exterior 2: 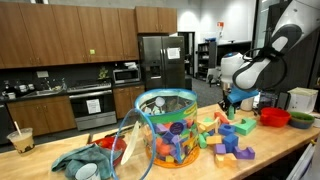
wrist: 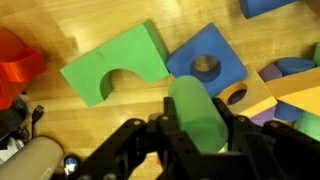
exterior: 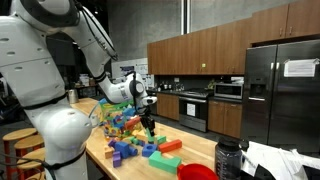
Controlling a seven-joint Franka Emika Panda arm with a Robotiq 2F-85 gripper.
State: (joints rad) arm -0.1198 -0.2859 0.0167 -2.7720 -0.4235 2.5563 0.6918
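In the wrist view my gripper (wrist: 197, 125) is shut on a green cylinder block (wrist: 195, 108), which sticks out between the fingers above the wooden counter (wrist: 60, 30). Just beyond it lie a green arch block (wrist: 115, 62), a blue square block with a round hole (wrist: 205, 65) and a tan block with a hole (wrist: 245, 95). In both exterior views the gripper (exterior: 148, 118) (exterior 2: 226, 103) hangs over a heap of coloured blocks (exterior: 135, 150) (exterior 2: 228, 140) on the counter.
A clear tub filled with blocks (exterior 2: 165, 135) stands mid-counter, with a cloth (exterior 2: 85, 160) beside it. A red bowl (exterior 2: 275, 117) and a green bowl (exterior 2: 300, 120) sit at the far end. A red bowl (exterior: 197, 172) and dark bottle (exterior: 229, 160) are near the counter's edge.
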